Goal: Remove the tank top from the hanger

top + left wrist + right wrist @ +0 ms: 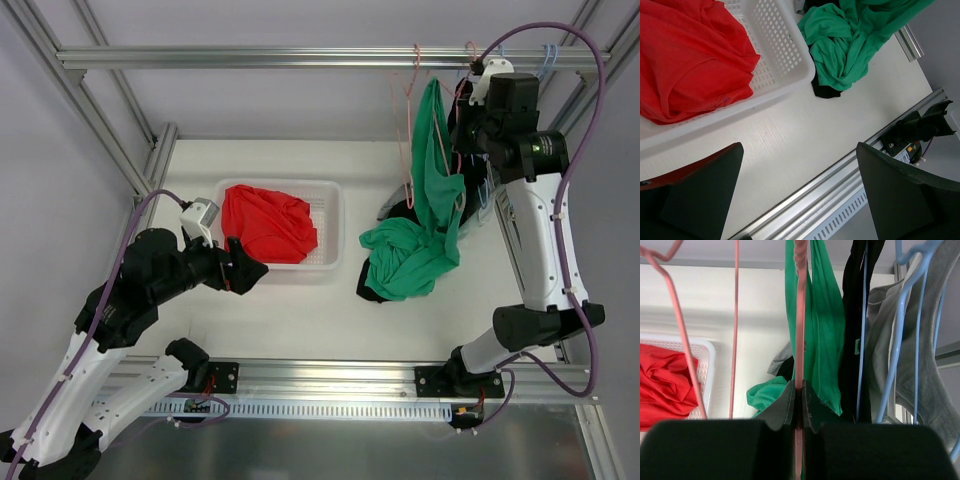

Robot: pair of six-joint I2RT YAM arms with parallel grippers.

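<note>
— While we look from the near edge, what do we meet first?

— Our left gripper [799, 150], at about 8 o'clock on the table [300, 310]. It hovers over the bare surface with its fingers spread wide and nothing between them, pointing toward 3 o'clock.

— And just beyond it?

— At its 1 o'clock we see the white basket [335, 225], just beside the fingertips, with a red garment [268, 225] crumpled inside.

— Where do we find the tank top?

— At 3 o'clock from the basket. The lower part of the green tank top [432, 170] lies bunched on the table, just beside the basket's corner, resting over a black garment [825, 91]. From that heap the cloth rises toward 12 o'clock, up to the rail [250, 57] at the far side.

— So it hangs there?

— Yes, we see it draped on the pink hanger [800, 315]. Our right gripper [799, 390] sits at the table's 1 o'clock, far corner, its fingers pressed together on that hanger's pink wire.

— What else do we see at the rail?

— In the right wrist view, a hanging black garment [855, 315] is at 3 o'clock of the green cloth. Past it comes a blue hanger [900, 340] carrying a grey garment [935, 365]. At 9 o'clock is a second pink hanger [675, 315].
</note>
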